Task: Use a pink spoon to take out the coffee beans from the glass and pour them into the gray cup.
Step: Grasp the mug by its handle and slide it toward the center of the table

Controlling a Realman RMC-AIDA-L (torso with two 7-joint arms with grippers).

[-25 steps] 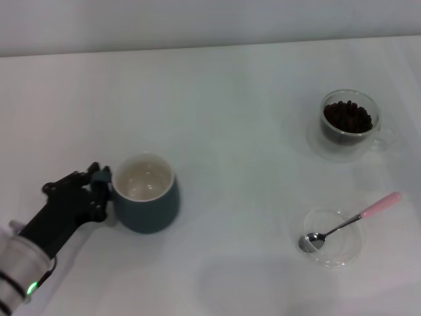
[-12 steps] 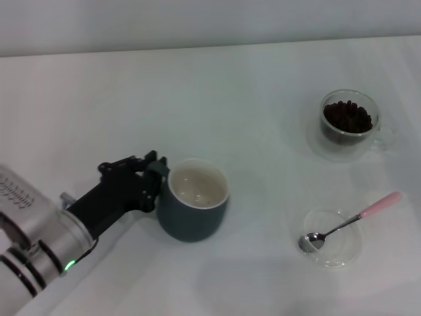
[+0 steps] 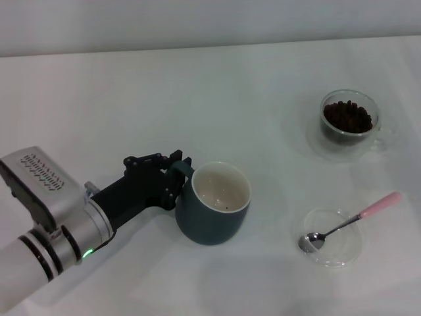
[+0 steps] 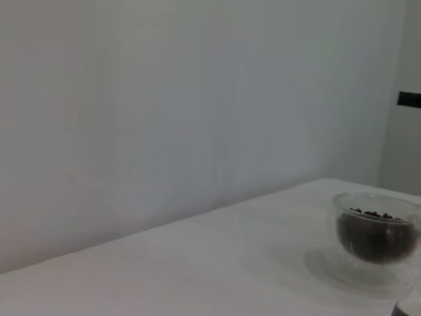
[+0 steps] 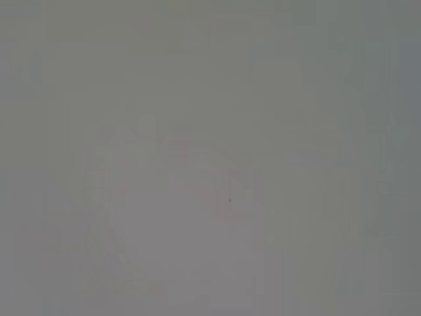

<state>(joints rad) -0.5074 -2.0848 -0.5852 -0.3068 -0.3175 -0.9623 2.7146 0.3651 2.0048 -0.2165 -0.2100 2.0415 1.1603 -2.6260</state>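
Now left gripper (image 3: 176, 179) at table's (image 3: 197, 99) near-left, clamped on handle of gray cup (image 3: 217, 203); cup upright, directly right of fingers. Glass (image 3: 348, 124) with beans (image 3: 348, 116) far right, well apart. Spoon (image 3: 348, 222) lies in saucer (image 3: 329, 238), bowl down, right of cup. Right gripper out of view.

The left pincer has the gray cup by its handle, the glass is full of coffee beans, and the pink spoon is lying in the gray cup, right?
Not quite. In the head view the pink spoon lies in the clear saucer, not in the gray cup. The rest holds: the left pincer grips the cup's handle, and the glass holds the coffee beans.
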